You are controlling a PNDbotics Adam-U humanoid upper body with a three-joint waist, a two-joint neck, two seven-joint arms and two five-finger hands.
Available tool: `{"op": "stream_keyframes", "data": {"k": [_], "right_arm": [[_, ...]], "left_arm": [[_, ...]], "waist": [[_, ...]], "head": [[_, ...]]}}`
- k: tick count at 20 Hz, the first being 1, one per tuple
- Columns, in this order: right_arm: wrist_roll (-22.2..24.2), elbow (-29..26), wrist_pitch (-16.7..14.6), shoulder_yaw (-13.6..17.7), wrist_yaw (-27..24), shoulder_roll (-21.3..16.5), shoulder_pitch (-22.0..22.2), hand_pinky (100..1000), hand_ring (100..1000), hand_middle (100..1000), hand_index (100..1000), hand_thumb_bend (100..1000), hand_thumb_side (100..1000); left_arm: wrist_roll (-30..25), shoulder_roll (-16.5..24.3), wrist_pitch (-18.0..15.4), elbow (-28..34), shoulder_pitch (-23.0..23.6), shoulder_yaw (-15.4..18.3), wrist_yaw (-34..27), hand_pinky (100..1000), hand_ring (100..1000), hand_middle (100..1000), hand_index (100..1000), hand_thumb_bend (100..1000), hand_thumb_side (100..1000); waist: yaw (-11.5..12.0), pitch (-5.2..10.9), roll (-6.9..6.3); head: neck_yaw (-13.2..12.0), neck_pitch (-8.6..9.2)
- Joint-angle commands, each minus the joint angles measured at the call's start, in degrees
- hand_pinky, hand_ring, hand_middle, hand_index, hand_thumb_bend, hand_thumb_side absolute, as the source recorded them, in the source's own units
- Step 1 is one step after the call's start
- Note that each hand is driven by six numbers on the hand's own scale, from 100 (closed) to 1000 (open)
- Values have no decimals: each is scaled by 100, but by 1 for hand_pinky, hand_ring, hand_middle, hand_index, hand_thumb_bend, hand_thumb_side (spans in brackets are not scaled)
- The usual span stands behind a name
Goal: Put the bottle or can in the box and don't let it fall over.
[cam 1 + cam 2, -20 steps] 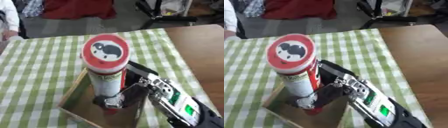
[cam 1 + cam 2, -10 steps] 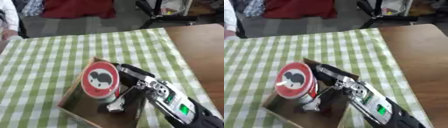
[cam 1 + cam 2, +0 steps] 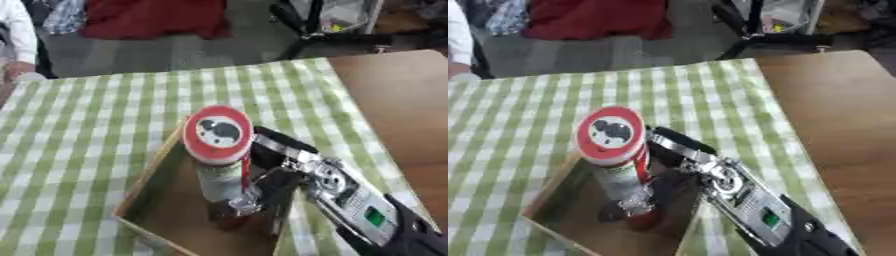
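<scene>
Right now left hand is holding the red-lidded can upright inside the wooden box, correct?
Not the left: the right hand holds it, its arm coming in from the lower right in the left eye view. The red-lidded can is upright inside the wooden box.

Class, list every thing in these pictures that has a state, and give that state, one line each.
Can: upright, lid on, its base down inside the box.
Box: open-topped, resting on the checked cloth, holding the can.
Right hand: fingers curled round the can's lower part.
Left hand: not in view.
</scene>
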State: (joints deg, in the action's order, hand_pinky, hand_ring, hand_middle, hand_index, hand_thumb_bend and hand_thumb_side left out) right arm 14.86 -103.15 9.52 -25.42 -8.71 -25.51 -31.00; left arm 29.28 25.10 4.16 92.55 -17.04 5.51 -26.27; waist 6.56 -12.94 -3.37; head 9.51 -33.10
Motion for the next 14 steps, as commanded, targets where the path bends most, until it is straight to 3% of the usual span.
{"op": "stream_keyframes", "data": {"k": [1,14], "right_arm": [[-47,-209,86,155,-109,-197,-29,999,933,955,957,790,368],[113,-667,101,520,-123,-827,382,990,931,956,973,786,350]], "left_arm": [[-8,149,-4,108,-52,34,-20,832,831,758,769,609,682],[-16,171,-5,108,-24,50,-24,831,833,759,768,607,682]], "waist": [[-11,93,-2],[-90,91,-41]], "head": [[-29,78],[-51,130]]}}
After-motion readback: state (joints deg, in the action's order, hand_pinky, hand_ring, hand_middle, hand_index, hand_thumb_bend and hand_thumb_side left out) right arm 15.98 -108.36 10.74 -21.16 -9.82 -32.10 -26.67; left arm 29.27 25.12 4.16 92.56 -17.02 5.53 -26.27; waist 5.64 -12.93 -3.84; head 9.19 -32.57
